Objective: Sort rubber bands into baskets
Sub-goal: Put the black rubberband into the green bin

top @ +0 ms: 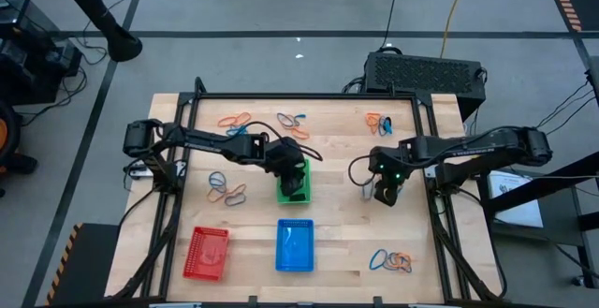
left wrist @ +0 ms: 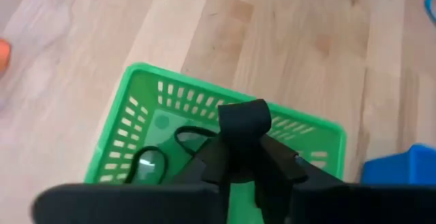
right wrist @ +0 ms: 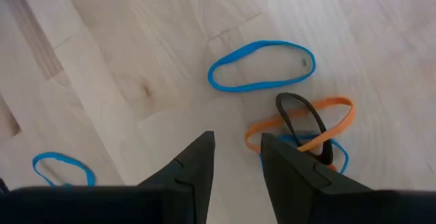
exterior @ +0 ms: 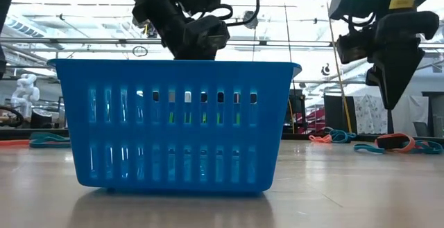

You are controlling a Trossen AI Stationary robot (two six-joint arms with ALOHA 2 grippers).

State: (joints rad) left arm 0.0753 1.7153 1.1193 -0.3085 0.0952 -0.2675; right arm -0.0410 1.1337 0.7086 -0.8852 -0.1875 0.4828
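Observation:
My left gripper point(top: 293, 172) hangs over the green basket point(top: 294, 192), which stands on the table; its fingers point(left wrist: 242, 118) are slightly apart and opening, with a black band between them. Two black rubber bands point(left wrist: 185, 138) lie on the green basket's floor. My right gripper point(top: 385, 190) is a little above the bare table right of centre, fingers pointing down and slightly apart point(right wrist: 238, 152), empty. Ahead of it lie a blue band point(right wrist: 262, 64) and a tangle of orange, black and blue bands point(right wrist: 306, 132). The blue basket point(top: 295, 245) and the red basket point(top: 208, 252) stand near the front edge.
Piles of bands lie at the far left point(top: 234, 121), far middle point(top: 293, 121), far right point(top: 379, 123), left of the green basket point(top: 226, 189) and near right point(top: 391, 261). A black frame point(top: 309, 96) borders the table. In the low view the blue basket point(exterior: 173, 124) fills the foreground.

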